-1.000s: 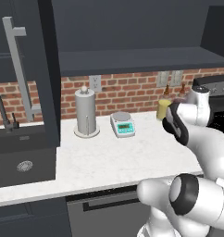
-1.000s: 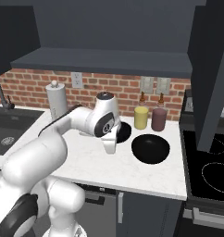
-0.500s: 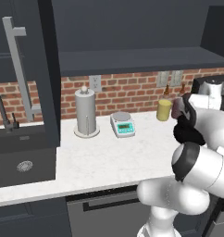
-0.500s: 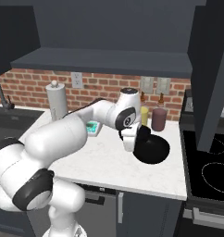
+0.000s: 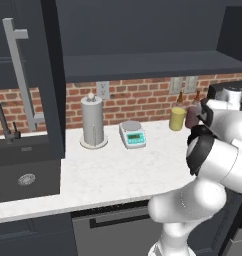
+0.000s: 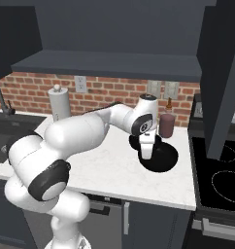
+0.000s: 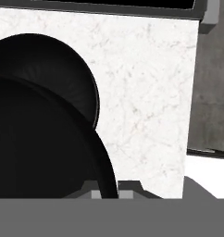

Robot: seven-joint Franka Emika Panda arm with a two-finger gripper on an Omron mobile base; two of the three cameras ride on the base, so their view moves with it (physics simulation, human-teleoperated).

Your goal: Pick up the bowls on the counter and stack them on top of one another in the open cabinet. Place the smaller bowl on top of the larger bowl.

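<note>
The counter (image 5: 123, 170) is white, faintly marbled stone, set against a red brick wall (image 5: 143, 97) with dark fronts below; a black sink (image 5: 23, 170) lies at its left end and a dark cooktop (image 6: 221, 180) at its right. On it stand a paper-towel holder (image 5: 93, 122), a small scale (image 5: 132, 135), a yellow canister (image 5: 177, 119) and a maroon canister (image 6: 166, 125). Above, the open cabinet (image 5: 143, 65) shows a dark shelf, its tall door (image 5: 28, 75) bearing a long grey bar handle. The larger black bowl sits near the counter's right end, the smaller bowl (image 7: 44, 166), held up by the gripper, overlapping it in the hand view. The gripper (image 6: 146, 154) is at the smaller bowl's rim, fingers drawn narrow around that edge.
</note>
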